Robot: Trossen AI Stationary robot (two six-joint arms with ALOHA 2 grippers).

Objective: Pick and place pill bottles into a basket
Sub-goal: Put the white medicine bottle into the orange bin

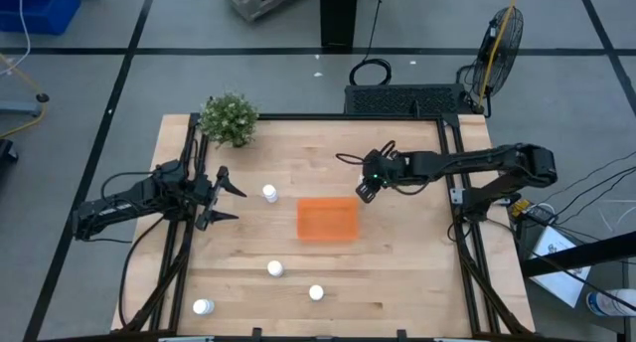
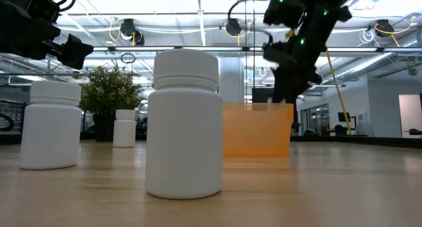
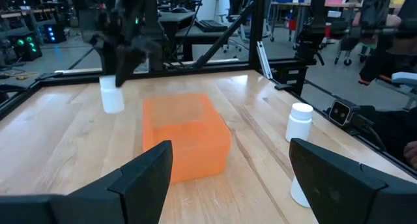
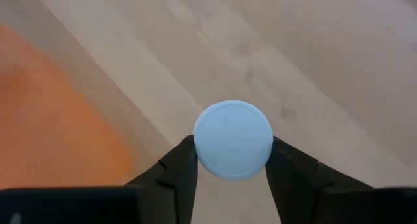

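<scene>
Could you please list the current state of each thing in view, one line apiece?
Right hand: shut on a pill bottle beside the basket.
Left hand: open, holding nothing.
Basket: no bottles inside.
Four other bottles: upright on the table.
Plant: upright.

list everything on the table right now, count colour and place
bottles: five, white; four standing loose on the table, one between the right gripper's fingers beside the basket's far right corner
basket: one, orange, mid-table
plant: one, green, far left corner
table: one, light wood
left gripper: open, at the left edge, holding nothing
right gripper: closed on a bottle
</scene>
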